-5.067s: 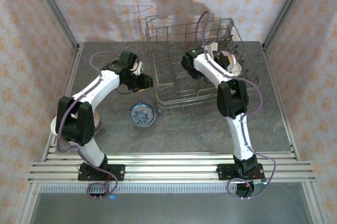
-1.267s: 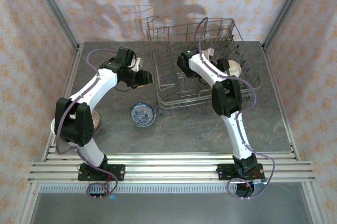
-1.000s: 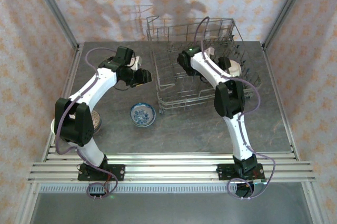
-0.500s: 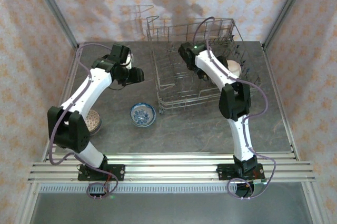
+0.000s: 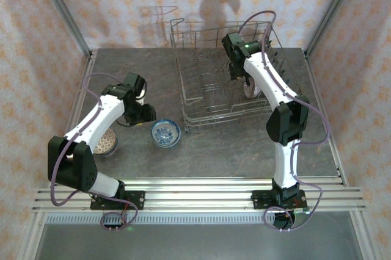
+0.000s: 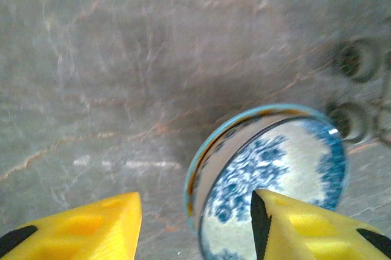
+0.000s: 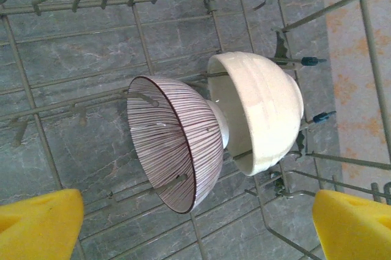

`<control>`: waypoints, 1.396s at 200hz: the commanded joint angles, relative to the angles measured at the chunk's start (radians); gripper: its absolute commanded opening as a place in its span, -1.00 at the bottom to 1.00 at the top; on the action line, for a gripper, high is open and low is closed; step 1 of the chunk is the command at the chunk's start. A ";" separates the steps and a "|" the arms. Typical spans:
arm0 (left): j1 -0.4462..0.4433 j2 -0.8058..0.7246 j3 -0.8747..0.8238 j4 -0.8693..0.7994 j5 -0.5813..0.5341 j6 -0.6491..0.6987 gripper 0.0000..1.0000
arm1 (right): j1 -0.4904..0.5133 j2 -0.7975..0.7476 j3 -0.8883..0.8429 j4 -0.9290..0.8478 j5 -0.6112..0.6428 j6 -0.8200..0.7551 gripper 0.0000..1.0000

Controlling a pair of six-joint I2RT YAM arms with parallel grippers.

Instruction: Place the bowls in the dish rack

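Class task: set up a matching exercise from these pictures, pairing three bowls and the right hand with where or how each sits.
1 blue-patterned bowl
2 striped bowl
3 cream bowl
4 right hand

A on its side in the dish rack, mouth facing its neighbour
B open, above the racked bowls
C upright on the table
D on its side in the rack, foot facing its neighbour

Pairs: 1-C, 2-D, 3-A, 4-B

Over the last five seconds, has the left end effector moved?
Yes. The left end effector has pulled away from the dish rack toward the table's near edge, and now sits beside the blue patterned bowl.
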 commanded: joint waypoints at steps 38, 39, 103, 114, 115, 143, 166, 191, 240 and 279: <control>-0.058 0.020 -0.025 -0.046 0.018 -0.008 0.01 | -0.006 -0.022 0.003 0.025 -0.045 -0.019 0.91; -0.058 0.021 -0.025 -0.047 0.018 -0.008 0.01 | -0.006 -0.021 0.002 0.026 -0.045 -0.018 0.91; -0.083 0.101 0.002 -0.069 0.000 0.014 -0.07 | -0.007 -0.012 -0.011 0.019 -0.024 -0.021 0.91; -0.086 0.112 0.008 -0.073 -0.003 0.017 -0.10 | -0.007 -0.007 -0.011 0.016 -0.022 -0.020 0.91; -0.085 0.112 0.009 -0.072 -0.003 0.017 -0.10 | -0.007 -0.007 -0.011 0.016 -0.021 -0.020 0.91; -0.096 0.134 0.022 -0.069 -0.001 0.017 -0.25 | -0.008 -0.004 -0.010 0.015 -0.023 -0.021 0.91; -0.101 0.139 0.029 -0.067 -0.005 0.014 -0.46 | -0.007 -0.002 -0.005 0.016 -0.017 -0.027 0.90; -0.102 0.133 0.035 -0.068 -0.007 0.011 -0.69 | -0.010 0.000 -0.004 0.018 -0.017 -0.029 0.91; -0.101 0.095 0.051 -0.067 -0.034 0.004 -1.00 | -0.009 -0.030 -0.045 0.051 0.003 -0.032 0.90; -0.102 0.066 0.118 -0.114 -0.102 0.026 -1.00 | -0.010 -0.036 -0.057 0.059 -0.016 -0.046 0.90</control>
